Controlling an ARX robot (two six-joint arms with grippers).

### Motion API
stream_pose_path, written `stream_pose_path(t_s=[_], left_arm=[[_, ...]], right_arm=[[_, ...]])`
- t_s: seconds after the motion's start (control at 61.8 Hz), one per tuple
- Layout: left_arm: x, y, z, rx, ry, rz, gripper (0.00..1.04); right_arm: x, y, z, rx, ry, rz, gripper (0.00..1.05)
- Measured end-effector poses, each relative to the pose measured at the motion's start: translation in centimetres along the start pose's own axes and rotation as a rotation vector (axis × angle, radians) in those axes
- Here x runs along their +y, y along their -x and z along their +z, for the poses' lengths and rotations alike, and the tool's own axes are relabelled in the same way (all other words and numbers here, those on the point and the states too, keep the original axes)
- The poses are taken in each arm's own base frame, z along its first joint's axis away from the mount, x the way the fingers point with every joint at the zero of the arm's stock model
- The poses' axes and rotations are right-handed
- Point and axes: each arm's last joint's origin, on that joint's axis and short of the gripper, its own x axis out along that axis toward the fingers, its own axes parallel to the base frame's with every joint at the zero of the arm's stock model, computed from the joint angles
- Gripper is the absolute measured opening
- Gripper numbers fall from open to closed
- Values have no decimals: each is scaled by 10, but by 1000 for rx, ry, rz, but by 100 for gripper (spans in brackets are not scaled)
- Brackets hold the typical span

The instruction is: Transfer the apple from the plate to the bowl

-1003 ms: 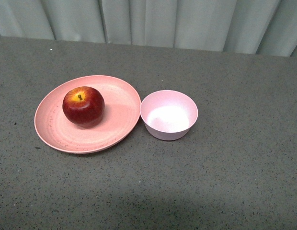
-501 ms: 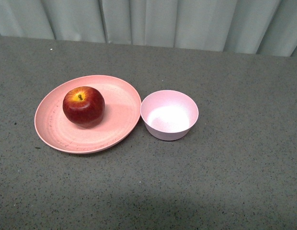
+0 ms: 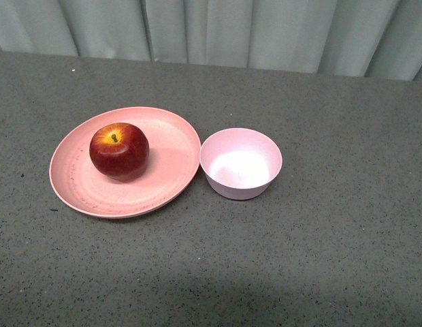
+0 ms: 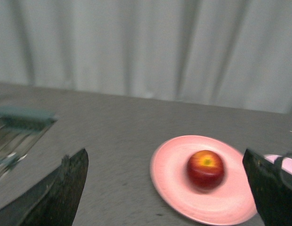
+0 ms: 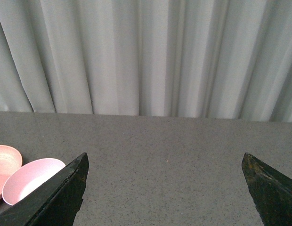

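Observation:
The dark red apple (image 3: 118, 150) sits upright on the left half of the salmon-pink plate (image 3: 167, 170). The pale pink bowl (image 3: 241, 163) stands empty just right of the plate, almost touching its rim. Neither arm shows in the front view. In the blurred left wrist view my left gripper (image 4: 166, 162) is open and empty, with the apple (image 4: 205, 169) and plate (image 4: 169, 179) ahead between its fingers and a sliver of the bowl (image 4: 287, 164) behind one finger. My right gripper (image 5: 166, 162) is open and empty over bare table, with the bowl (image 5: 29, 180) and plate rim (image 5: 5, 160) off to one side.
The table (image 3: 333, 259) is dark grey and speckled, with a pale curtain (image 3: 218, 30) along its far edge. In the left wrist view a greenish slatted thing (image 4: 19, 129) lies at the table's side, away from the plate.

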Motion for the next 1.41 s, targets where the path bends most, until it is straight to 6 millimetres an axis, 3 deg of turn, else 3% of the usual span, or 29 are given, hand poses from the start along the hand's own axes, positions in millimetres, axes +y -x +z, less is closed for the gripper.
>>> stream_pose_path(t_s=[0.049, 0.146, 0.356, 0.534, 0.776, 1.1, 1.407], left_arm=[[0, -7, -2, 41, -11, 88, 98], [-1, -23, 0, 60, 8, 103, 98], [-13, -87, 17, 115, 37, 24, 98], [-33, -141, 6, 296, 19, -31, 98], [-67, -191, -5, 395, -6, -103, 98], [-90, -225, -29, 523, 17, -149, 98], [-108, -228, -38, 621, 52, -237, 98]], right_arm=[[0, 0, 0, -1, 0, -2, 95], [0, 0, 0, -1, 0, -1, 95], [0, 0, 0, -1, 0, 0, 95], [0, 0, 0, -1, 0, -1, 95], [0, 0, 0, -1, 0, 0, 95], [0, 0, 0, -1, 0, 0, 95], [0, 0, 0, -1, 0, 0, 95]])
